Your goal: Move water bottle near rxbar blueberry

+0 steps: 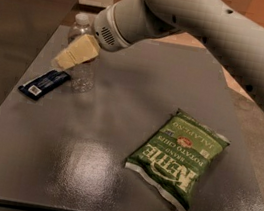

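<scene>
The water bottle [82,76] is clear with a white cap [82,18] and stands upright on the dark table [86,160] at the far left. The rxbar blueberry [44,83], a flat dark blue wrapper, lies just left of the bottle's base, almost touching it. My gripper [76,53], cream-coloured at the end of the white arm [197,22], sits at the bottle's middle and covers its label part. The bottle's base rests on the table.
A green Kettle chip bag [178,157] lies at the right front of the table. The table's left edge runs just left of the blue bar. A lower dark surface [15,21] lies to the left, and a brown floor strip at the far right.
</scene>
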`<state>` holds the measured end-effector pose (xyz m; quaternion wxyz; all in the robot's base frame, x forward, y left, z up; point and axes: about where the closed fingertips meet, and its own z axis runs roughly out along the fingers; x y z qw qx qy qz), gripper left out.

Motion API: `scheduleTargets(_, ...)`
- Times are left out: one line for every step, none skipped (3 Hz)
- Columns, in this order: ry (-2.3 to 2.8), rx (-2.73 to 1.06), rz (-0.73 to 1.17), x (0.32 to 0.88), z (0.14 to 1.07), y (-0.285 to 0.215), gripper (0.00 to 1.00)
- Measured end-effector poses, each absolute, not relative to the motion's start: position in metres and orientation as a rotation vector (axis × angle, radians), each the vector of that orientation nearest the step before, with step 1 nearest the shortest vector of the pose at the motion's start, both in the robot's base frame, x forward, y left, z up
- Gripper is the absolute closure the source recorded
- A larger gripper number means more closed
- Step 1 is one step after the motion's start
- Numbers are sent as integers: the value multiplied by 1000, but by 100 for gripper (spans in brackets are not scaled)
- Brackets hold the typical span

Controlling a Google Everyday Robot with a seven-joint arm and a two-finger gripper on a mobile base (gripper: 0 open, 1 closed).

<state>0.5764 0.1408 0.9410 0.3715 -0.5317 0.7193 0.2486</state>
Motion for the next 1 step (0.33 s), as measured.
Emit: scheduleTargets(1844,-1363,637,576,941,141,0)
